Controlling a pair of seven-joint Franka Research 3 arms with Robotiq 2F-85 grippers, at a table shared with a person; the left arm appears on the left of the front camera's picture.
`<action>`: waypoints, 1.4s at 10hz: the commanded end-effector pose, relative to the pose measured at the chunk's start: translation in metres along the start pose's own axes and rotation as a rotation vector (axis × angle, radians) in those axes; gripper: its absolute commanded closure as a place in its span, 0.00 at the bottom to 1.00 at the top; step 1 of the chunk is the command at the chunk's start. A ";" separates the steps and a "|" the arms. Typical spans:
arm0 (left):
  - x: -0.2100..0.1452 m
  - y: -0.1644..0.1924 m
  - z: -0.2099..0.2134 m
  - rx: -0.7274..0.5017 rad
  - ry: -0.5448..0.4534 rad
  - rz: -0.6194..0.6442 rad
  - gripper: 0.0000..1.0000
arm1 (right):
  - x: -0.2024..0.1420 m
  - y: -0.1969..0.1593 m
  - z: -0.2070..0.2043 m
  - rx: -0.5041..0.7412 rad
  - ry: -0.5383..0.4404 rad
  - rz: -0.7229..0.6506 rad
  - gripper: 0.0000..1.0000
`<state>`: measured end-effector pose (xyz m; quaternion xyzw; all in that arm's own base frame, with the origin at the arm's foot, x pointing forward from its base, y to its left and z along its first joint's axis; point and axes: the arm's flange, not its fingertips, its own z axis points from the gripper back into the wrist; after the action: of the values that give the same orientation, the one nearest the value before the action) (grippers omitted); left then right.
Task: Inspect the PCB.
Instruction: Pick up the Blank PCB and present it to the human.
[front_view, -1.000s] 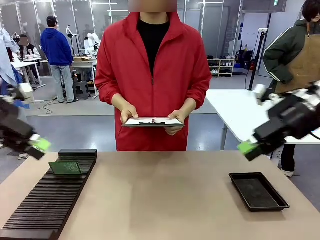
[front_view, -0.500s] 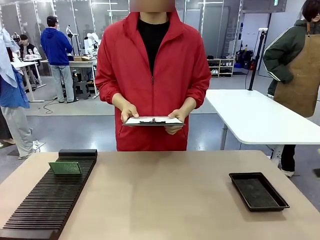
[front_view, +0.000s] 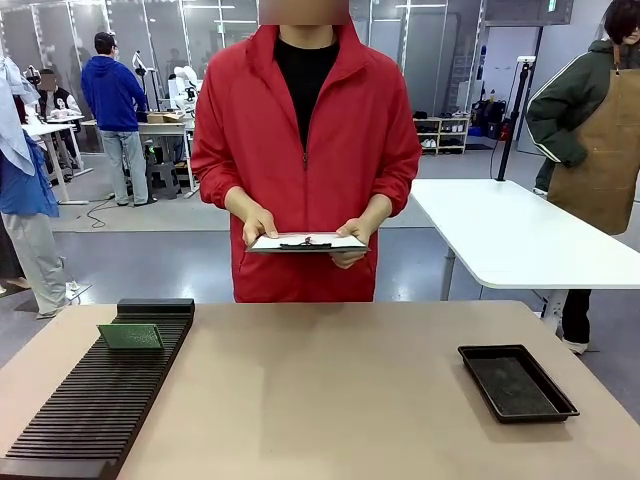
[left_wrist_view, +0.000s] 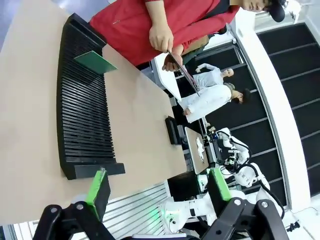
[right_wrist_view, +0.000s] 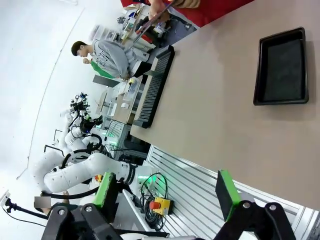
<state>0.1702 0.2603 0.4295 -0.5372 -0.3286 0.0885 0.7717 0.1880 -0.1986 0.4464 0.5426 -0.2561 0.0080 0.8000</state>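
Workshop space stretches behind, with glass partitions, a white side table (front_view: 500, 235) at the right and other people standing farther off. Nearest the camera lies the tan desk (front_view: 330, 400), and at its far edge stands a person in a red jacket (front_view: 305, 140), facing the robot. On the desk's left side a long black slotted rack (front_view: 100, 400) runs from the near edge toward the person. A shallow black tray (front_view: 516, 383) lies on the desk's right side, well apart from the rack. The person holds a white clipboard (front_view: 306, 243) level at waist height with both hands, one at each end of it, above the desk's far edge. The PCB (front_view: 130, 336), a small green board, sits on the rack near its far end, propped at a tilt, touched by neither the person nor the robot. In the left wrist view the left arm's jaws stand wide apart with nothing between the green pads (left_wrist_view: 97, 186), hanging off the near end of the rack and far from the board. In the right wrist view the right arm's jaws are likewise spread and hold nothing, their pads (right_wrist_view: 226, 192) out beyond the desk's edge, with the tray far off.
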 end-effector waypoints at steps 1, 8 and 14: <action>-0.001 -0.001 0.002 0.006 -0.001 0.017 0.00 | 0.003 0.006 -0.003 0.009 0.013 0.005 0.00; 0.042 -0.131 -0.083 0.710 0.309 -0.608 0.00 | 0.003 0.006 -0.003 0.009 0.013 0.005 0.00; 0.060 -0.167 -0.305 1.150 0.831 -1.341 0.00 | 0.003 0.006 -0.003 0.009 0.013 0.005 0.00</action>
<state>0.3407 -0.0174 0.5404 0.1242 -0.2150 -0.3296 0.9109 0.1907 -0.1928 0.4496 0.5435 -0.2457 0.0089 0.8026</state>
